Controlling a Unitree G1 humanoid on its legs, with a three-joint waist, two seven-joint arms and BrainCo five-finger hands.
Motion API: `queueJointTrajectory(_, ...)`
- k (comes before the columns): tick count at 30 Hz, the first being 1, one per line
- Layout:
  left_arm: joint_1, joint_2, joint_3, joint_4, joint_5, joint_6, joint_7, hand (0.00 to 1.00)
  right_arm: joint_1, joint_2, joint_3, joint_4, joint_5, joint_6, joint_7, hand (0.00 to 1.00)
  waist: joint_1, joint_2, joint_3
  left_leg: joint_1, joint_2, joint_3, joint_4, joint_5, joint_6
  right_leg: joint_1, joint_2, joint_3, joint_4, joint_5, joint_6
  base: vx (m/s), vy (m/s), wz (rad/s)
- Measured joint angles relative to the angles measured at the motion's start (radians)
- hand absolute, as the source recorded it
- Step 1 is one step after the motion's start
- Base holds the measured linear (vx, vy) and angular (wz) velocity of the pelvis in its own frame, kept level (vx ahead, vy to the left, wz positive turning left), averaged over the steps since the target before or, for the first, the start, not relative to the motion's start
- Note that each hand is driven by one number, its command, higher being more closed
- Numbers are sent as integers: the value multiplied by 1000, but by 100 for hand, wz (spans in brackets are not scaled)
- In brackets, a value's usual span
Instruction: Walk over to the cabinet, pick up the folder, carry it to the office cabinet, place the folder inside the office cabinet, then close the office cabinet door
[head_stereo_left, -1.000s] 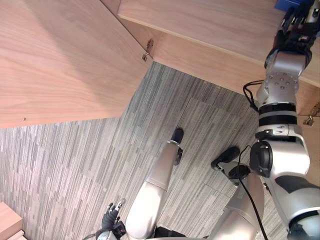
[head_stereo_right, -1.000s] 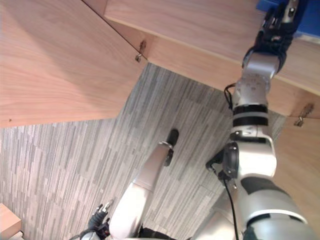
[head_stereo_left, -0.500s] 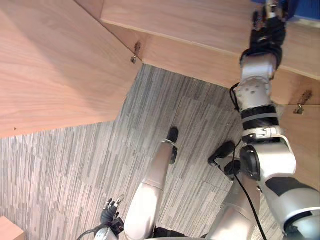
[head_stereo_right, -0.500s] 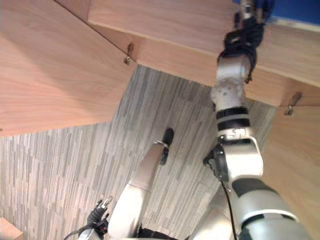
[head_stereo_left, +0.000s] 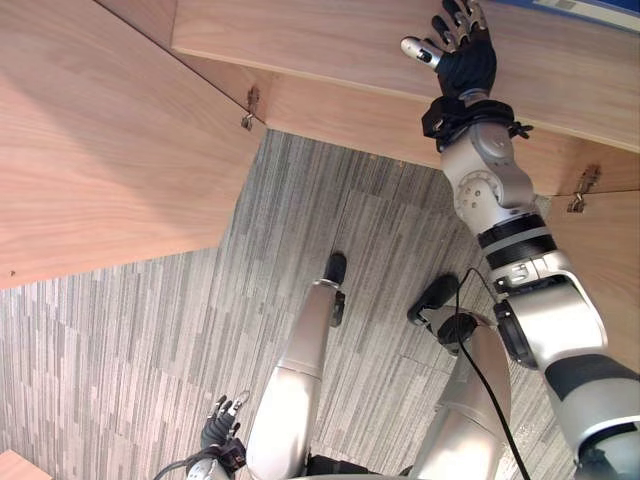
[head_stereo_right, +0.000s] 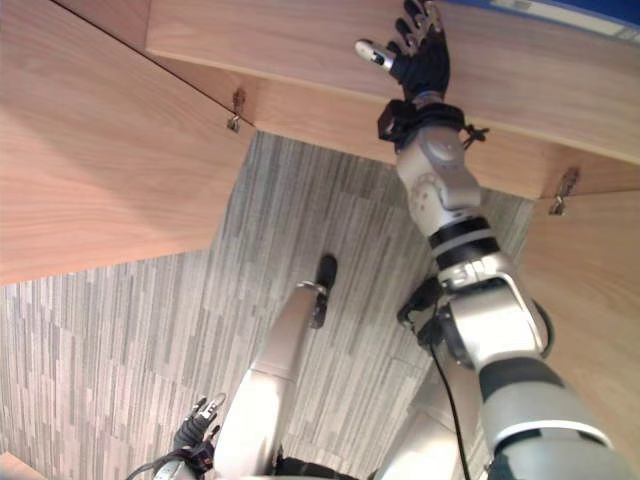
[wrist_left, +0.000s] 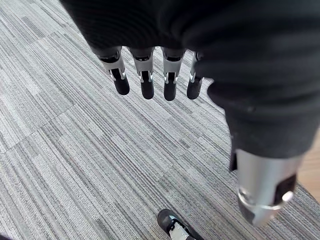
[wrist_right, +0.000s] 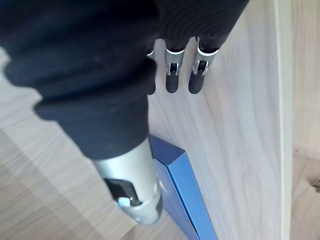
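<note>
1. The right hand (head_stereo_left: 465, 55) is up at 1 o'clock, reaching over the wooden shelf (head_stereo_left: 330, 40) of the office cabinet. Its fingers are spread straight and grip nothing.
2. The blue folder (wrist_right: 182, 186) lies flat on that shelf. In the right wrist view it sits just by the thumb and clear of the fingers; whether the thumb brushes it, I can't tell. From the head camera, its blue edge peeks in at the top border, past the fingertips.
3. My read is that the placing looks done. We're at the hinge point between letting go and shutting up.
4. The next move calls for drawing the right arm back out of the opening. Then a hand goes behind a door to swing it round on its hinge (head_stereo_left: 248, 107). The arm has to come out first, or the door meets the forearm.
5. The left hand (wrist_left: 146, 82) hangs low at 7 o'clock, fingers straight and relaxed, empty over the floor.
6. Surface: the shelf is pale, smooth wood grain, so I'd expect the folder to slide if nudged.
7. Room: the left door (head_stereo_left: 100, 130) stands swung wide at 10 o'clock. A second wooden panel (head_stereo_left: 612, 280) at 4 o'clock has its own hinge (head_stereo_left: 580, 190) and looks like the other door, also open. Grey striped carpet (head_stereo_left: 150, 340) runs between them.
</note>
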Motion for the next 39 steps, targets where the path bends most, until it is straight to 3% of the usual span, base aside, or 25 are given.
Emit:
queueJointTrajectory(9,0,17,21,9,-1,-3,-2,0,0,-3,3,36,-23,4,10,0,-2,-4,1,11,14,5,-4,1,-1,8,14,0,-11,0,4,-1,19,-5)
queueJointTrajectory(16,46,19,13,-135,-4,-11,-7,0,-5,-2,30,34,-37,4,10,0,-10,-8,1,14,19,2,-32,11,-9,7,23,-3,-30,7,-1,0,0,0)
queueJointTrajectory(23,56,17,114,5,69,-12,-4,0,-134,-60,69,55,-32,3,-13,0,0,-9,1,7,13,-11,-34,14,-13,5,19,-12,-23,6,-1,3,28,5)
queueJointTrajectory(27,56,17,155,34,97,-21,3,0,-181,-108,68,57,-25,0,-13,0,10,-9,1,-6,-6,-22,-27,20,-14,-3,-5,-20,0,-10,17,-18,42,15)
queueJointTrajectory(39,42,11,193,77,98,-32,17,0,-278,-199,119,203,154,10,4,0,47,-8,1,-62,-50,-60,-41,50,-25,-47,-47,-42,36,-27,10,17,17,17)
